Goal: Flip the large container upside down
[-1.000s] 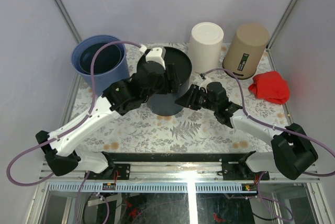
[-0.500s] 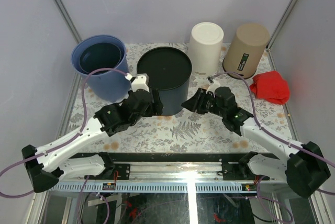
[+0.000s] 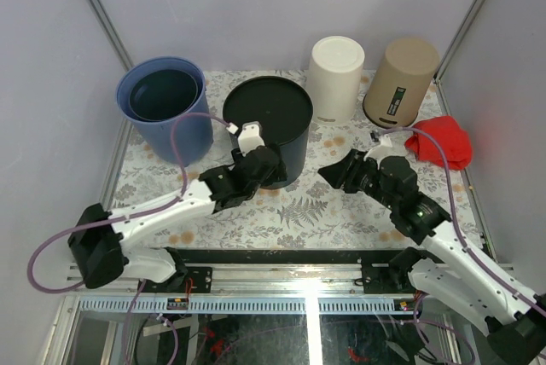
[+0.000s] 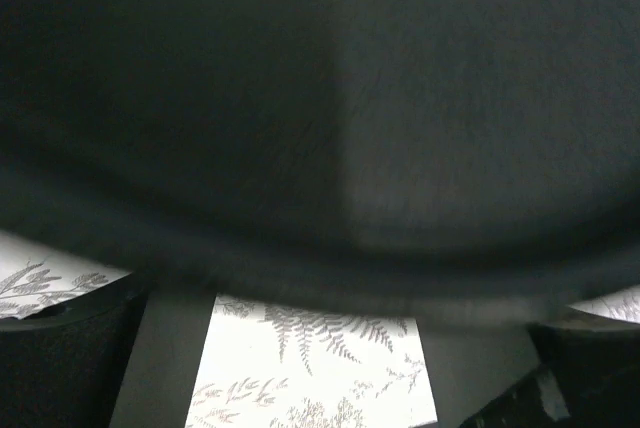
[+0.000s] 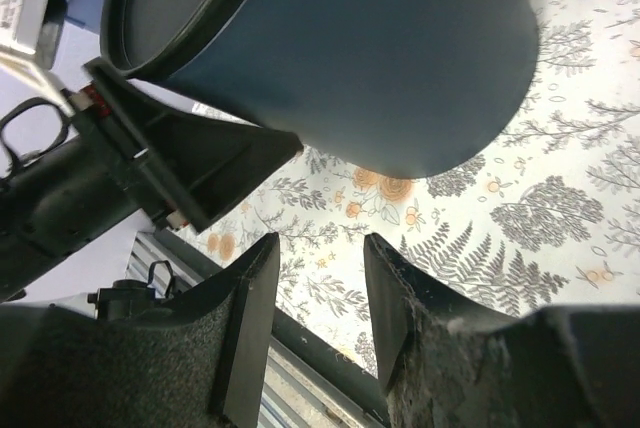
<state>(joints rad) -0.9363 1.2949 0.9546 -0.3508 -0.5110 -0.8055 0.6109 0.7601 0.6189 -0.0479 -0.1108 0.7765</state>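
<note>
Left gripper sits low against the near wall of the large container, its fingers spread wide with only the floral table showing between them. They pinch nothing. Its wrist view is filled by the dark curved wall, so the pictures do not settle whether it touches. The right gripper hangs a little apart on the container's right side, its jaws parted and empty.

The container, dark blue with a black rim, stands mid-table on one end with its flat dark face up. It is between the blue bucket on its left and the white container behind and to its right. A tan container and a red cloth lie farther right. Whether the upward face is the mouth or a recessed base cannot be told from here, so how far the task has come is unclear.

If it is not yet turned, the wall looks too broad for either jaw to span, so the black rim is probably the only real hold. A sound approach is to have one gripper pinch the rim while the other steadies the wall from the opposite side. Then roll it toward the open cloth in front, away from the bucket and white container. The smooth, rounded wall may slip or roll sideways, so the tipping should be slow and the supporting gripper kept low.
</note>
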